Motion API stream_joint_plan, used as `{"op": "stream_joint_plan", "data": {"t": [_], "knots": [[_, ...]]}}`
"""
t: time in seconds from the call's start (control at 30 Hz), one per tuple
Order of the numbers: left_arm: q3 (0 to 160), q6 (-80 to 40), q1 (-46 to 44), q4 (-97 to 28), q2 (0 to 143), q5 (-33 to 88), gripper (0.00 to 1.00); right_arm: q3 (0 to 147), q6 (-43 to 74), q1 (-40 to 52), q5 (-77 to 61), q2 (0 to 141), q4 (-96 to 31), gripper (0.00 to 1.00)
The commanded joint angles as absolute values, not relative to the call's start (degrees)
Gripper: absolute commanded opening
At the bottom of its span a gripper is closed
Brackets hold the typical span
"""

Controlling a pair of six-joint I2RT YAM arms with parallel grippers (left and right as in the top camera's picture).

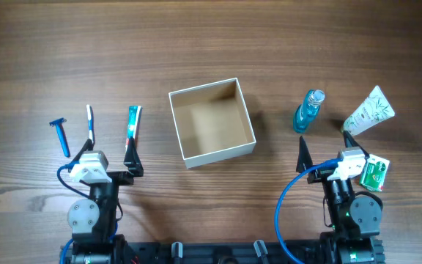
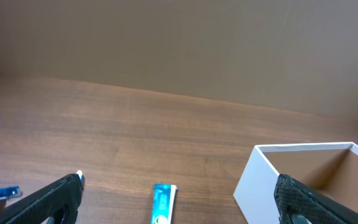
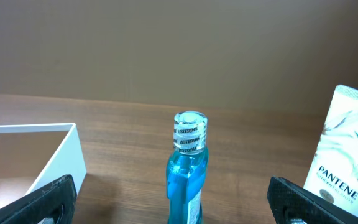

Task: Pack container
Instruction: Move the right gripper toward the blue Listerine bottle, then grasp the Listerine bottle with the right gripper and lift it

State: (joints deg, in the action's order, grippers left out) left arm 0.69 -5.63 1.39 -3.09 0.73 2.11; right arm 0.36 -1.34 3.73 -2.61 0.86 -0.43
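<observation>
Cardboard container (image 1: 212,125) sits empty at frame centre on the counter (image 1: 211,44). It is probably light, thin-walled, easily crushed or slid; steady it by one wall's rim. The left hand (image 1: 110,152) and right hand (image 1: 326,148) gape, holding nothing.

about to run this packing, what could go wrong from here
1. The mouthwash bottle appears to stand upright and narrow; an off-centre close by the right gripper could tip it toward the Pantene tube.
2. The razor, toothbrush and toothpaste lie close together, so the wide-open left gripper might catch two.
3. The thin-walled container may slide if bumped.
</observation>
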Motion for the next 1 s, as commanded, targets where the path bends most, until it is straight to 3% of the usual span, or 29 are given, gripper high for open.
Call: {"op": "stream_joint_plan", "data": {"t": [0.0,0.33,0.77,0.97], "knots": [[0.4,-8.2,1.1,-3.5,1.1,4.1,1.00,2.4,0.6,4.0,-3.0,3.2,-1.4,1.00],[9.6,-9.9,1.1,-6.4,13.3,5.1,1.00,20.0,3.6,4.0,-3.1,21.9,-11.8,1.00],[48.7,-14.4,1.1,-40.6,50.8,5.4,1.00,61.3,9.2,4.0,-6.8,62.9,-48.6,1.00],[54.5,-14.4,1.1,-46.8,58.2,9.0,1.00,68.2,9.3,4.0,-10.2,74.5,-50.4,1.00]]}}
